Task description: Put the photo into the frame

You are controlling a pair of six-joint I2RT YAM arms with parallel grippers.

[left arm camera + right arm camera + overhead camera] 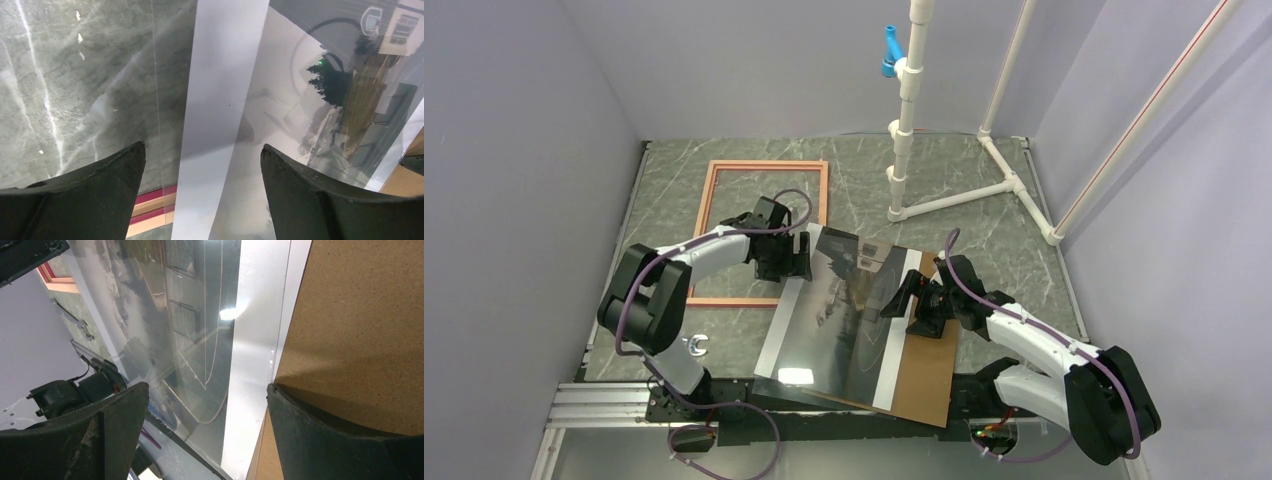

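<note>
Green marble table [984, 200] carries everything. The photo [834, 320] lies in the middle, picture side up and turned askew. It rests partly over the brown board [929, 385], which shows at its right and near sides. The frame [769, 163] lies flat at the far left, close to the photo's far corner. Marble shows through it, so the photo is not yet in. The left gripper [202, 146] is above the photo's left white band [225, 75], fingers wide apart and holding nothing. The right gripper [207, 387] is over the opposite band, where it meets the board, also spread open. I judge they stand at opposite edges so that the big sheet can be lifted level, without bending.
</note>
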